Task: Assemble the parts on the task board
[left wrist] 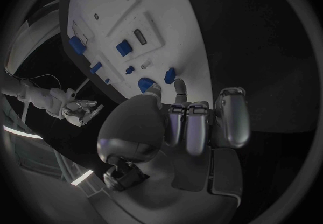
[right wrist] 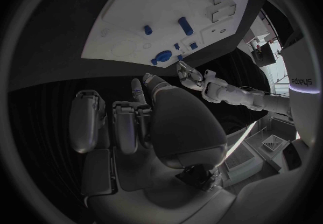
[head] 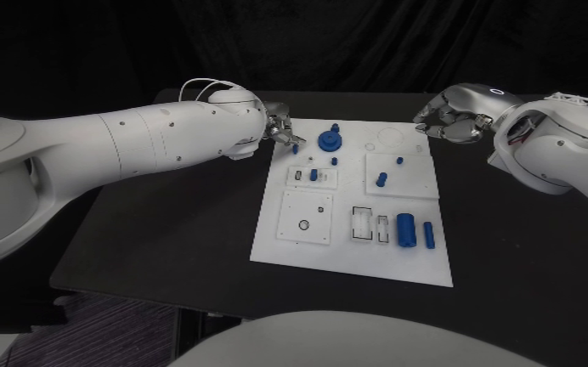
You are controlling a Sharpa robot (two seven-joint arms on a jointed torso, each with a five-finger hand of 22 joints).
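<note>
Task board: two blue cylinders; left hand is above peg; right hand curled, holding nothing.

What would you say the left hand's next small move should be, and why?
Probably lowering the left hand a little to grip the small blue part at the task board's far left corner: its fingertips are right by that piece, while the right hand waits curled, off the board's far right edge.

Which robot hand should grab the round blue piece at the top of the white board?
Probably the left robot hand: its fingertips reach the task board beside the round blue part. The right robot hand hangs curled off the far corner.
</note>
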